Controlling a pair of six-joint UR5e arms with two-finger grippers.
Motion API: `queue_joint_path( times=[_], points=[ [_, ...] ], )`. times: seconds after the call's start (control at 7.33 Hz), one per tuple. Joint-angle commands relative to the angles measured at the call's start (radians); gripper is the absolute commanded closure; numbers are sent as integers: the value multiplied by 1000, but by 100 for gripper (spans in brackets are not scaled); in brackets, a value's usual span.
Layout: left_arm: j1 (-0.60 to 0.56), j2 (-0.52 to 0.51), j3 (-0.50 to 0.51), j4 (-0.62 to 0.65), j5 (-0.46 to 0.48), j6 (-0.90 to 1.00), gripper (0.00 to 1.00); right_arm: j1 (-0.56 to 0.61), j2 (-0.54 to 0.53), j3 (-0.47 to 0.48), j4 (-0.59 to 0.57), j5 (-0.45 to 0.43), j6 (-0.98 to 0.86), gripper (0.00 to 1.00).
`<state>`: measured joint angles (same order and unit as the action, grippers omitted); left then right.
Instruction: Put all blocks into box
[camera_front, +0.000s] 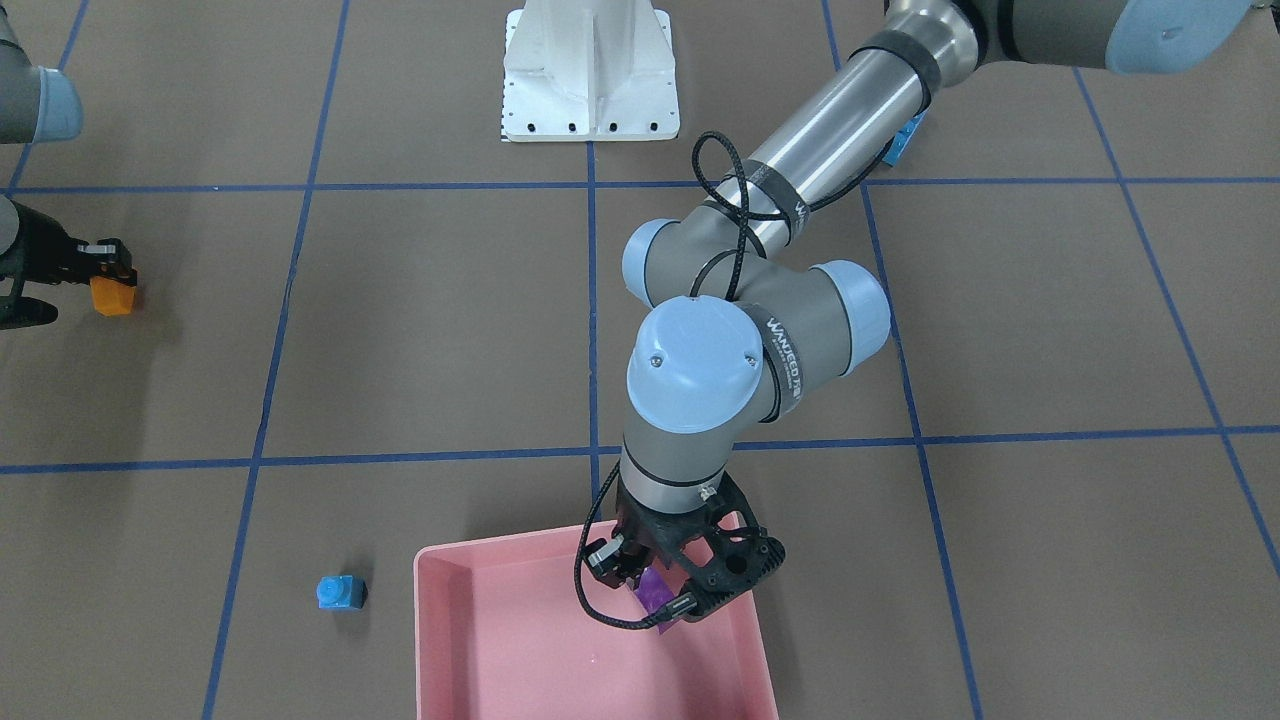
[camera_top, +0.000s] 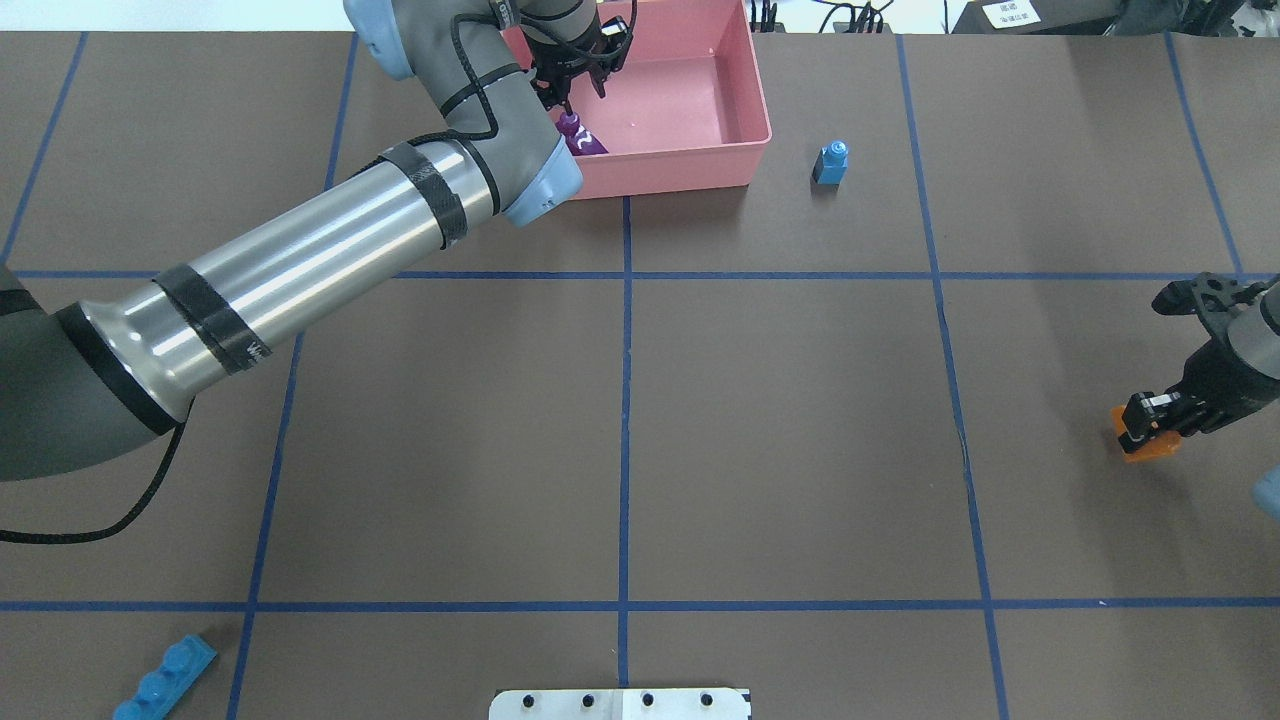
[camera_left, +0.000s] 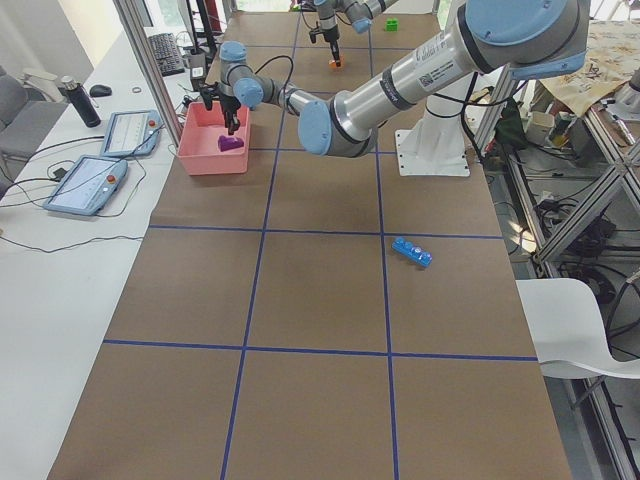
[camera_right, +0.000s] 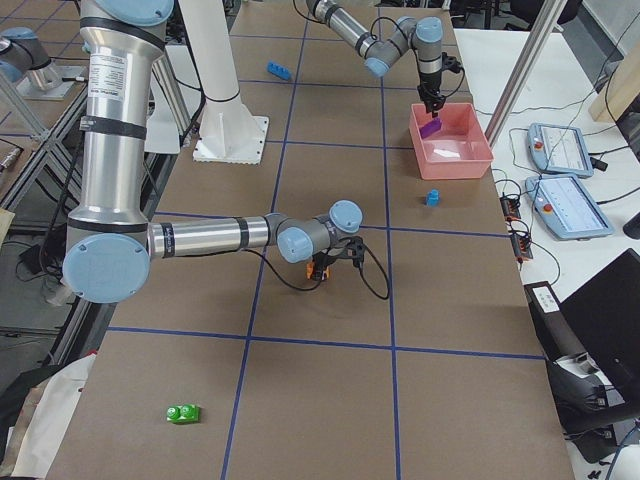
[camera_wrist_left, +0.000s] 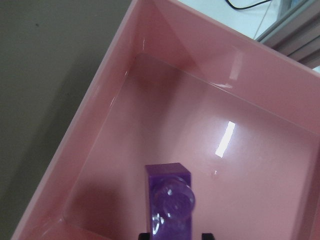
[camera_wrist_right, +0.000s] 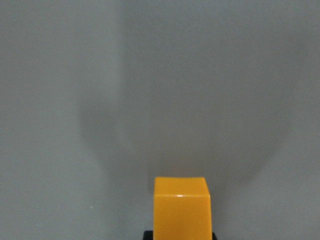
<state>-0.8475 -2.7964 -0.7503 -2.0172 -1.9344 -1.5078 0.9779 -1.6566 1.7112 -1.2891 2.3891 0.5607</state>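
My left gripper (camera_front: 648, 588) reaches down into the pink box (camera_front: 440, 640), opening above the purple sloped brick (camera_wrist_left: 167, 200), at the box's near-left corner (camera_top: 582, 138). My right gripper (camera_top: 1146, 428) is shut on the orange brick (camera_wrist_right: 181, 210) at the table's right side, at or just above the surface (camera_front: 112, 297). The small blue single-stud brick (camera_top: 832, 162) stands just right of the box. The long blue brick (camera_top: 165, 680) lies near the robot's left. The green brick (camera_right: 182, 412) lies far on the right end.
The white metal pedestal (camera_front: 590, 70) stands at the robot's base, middle of the table edge. The left arm's long forearm (camera_top: 300, 250) spans the left half of the table. Tablets (camera_right: 560, 150) and cables lie beyond the box.
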Motion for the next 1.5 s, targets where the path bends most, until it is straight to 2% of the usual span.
queue_joint_path(
  times=[0.0, 0.14, 0.27, 0.55, 0.68, 0.82, 0.95, 1.23, 1.36],
  points=[
    [-57, 3, -47, 8, -103, 30, 0, 63, 196, -24, -24, -19, 104, 100],
    [-67, 21, -108, 55, -141, 34, 0, 71, 365, -77, -77, -77, 164, 100],
    [-68, 111, -259, 125, -187, 38, 0, 71, 565, -191, -116, -135, 242, 100],
    [-81, 341, -622, 234, -227, 160, 0, 70, 822, -397, -99, -186, 391, 100],
    [-70, 489, -823, 289, -227, 222, 0, 50, 947, -491, -95, -212, 475, 100],
    [-67, 582, -983, 367, -218, 251, 0, 29, 1060, -575, -58, -259, 587, 100],
    [-67, 647, -1070, 403, -215, 255, 0, -10, 1104, -616, 8, -324, 679, 100],
    [-59, 891, -1318, 403, -213, 255, 0, -89, 1211, -744, 68, -485, 798, 100],
    [-59, 970, -1404, 403, -212, 253, 0, -100, 1241, -786, 70, -491, 804, 56]
  ],
)
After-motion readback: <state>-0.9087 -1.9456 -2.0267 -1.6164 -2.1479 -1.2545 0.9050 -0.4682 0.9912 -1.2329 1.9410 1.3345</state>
